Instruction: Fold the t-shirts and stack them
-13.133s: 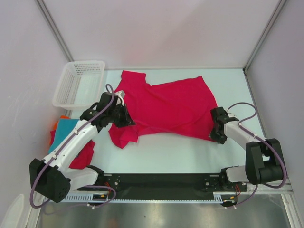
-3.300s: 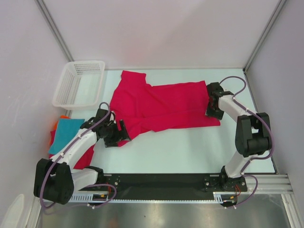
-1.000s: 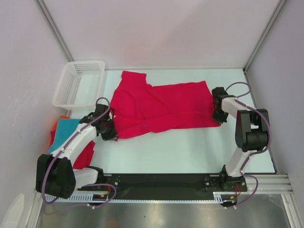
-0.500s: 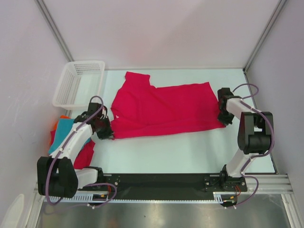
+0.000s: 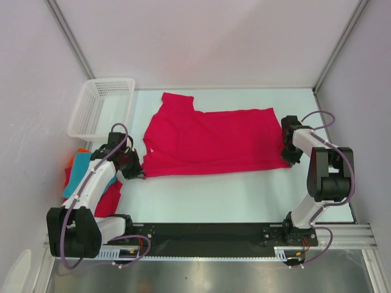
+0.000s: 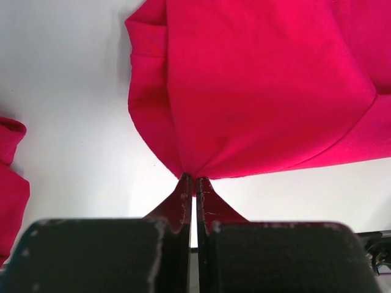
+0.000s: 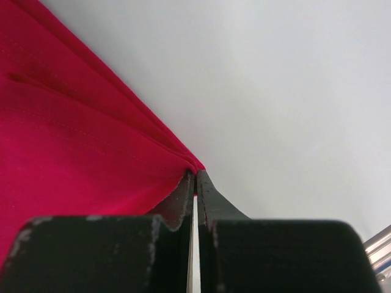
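A large crimson-red t-shirt [image 5: 211, 140] lies stretched across the middle of the table, one sleeve [image 5: 177, 101] pointing to the back. My left gripper [image 5: 135, 171] is shut on its near-left corner; in the left wrist view the cloth [image 6: 256, 91] fans out from the pinched tips [image 6: 194, 181]. At the shirt's near-right corner my right gripper [image 5: 287, 157] is shut on the hem, and the red fabric [image 7: 67, 146] bunches at the tips [image 7: 195, 175]. Folded teal [image 5: 82, 174], orange [image 5: 71, 160] and red [image 5: 107, 201] t-shirts sit piled at the left edge.
A white mesh basket [image 5: 102, 107] stands at the back left, beside the shirt's sleeve. Bare white table [image 5: 214, 195] runs between the shirt and the black base rail [image 5: 208, 235]. Walls close in on both sides.
Both grippers have moved outward, the left one further left and the right one further right. The crimson shirt has been drawn flatter and wider between them.
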### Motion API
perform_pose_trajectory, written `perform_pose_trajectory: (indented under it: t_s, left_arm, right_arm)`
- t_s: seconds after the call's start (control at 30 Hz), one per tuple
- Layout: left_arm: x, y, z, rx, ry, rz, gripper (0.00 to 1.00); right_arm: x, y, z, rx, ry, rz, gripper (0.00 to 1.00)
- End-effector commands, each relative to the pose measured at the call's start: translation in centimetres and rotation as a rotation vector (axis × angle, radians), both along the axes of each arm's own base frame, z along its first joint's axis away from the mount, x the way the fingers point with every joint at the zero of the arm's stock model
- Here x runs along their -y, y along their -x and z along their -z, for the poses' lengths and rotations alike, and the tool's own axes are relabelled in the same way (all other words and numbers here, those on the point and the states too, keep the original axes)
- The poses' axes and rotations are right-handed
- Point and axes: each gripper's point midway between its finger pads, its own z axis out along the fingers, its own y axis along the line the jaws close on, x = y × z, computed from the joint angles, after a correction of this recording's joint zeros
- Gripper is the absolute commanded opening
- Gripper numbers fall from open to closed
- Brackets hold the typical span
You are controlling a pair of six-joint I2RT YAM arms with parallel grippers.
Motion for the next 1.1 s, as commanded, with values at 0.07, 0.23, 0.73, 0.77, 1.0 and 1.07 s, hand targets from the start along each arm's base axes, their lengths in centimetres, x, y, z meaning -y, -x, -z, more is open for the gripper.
perform_pose_trajectory:
  t_s: [0.07,0.23,0.73,0.77,1.0,1.07]
  left_arm:
    - [-0.4,-0.8,-2.1,0.062,-0.003,0.010,0.06]
    - [-0.4,-1.1,-3.6,0.097,0.005,0.016,0.44]
    - [0.7,-8.5,-5.8,0.152,0.060,0.048,0.75]
    - [0.2,-9.8,-6.3,0.169,0.071,0.034,0.76]
    - [-0.8,-18.7,-8.9,0.244,0.056,0.052,1.00]
    - [-0.4,-20.6,-7.7,0.250,0.115,0.010,1.00]
  right_arm:
    - [0.2,-0.1,-1.6,0.027,0.006,-0.002,0.11]
    - [-0.2,-0.3,-3.6,0.063,0.008,-0.017,0.34]
    - [-4.2,-7.2,-9.0,0.231,-0.056,-0.108,0.41]
    - [-4.4,-7.8,-8.1,0.207,-0.056,-0.115,0.41]
    - [-7.8,-14.7,-11.2,0.482,-0.346,-0.222,0.66]
    - [-8.6,-16.0,-11.3,0.545,-0.484,-0.233,0.65]
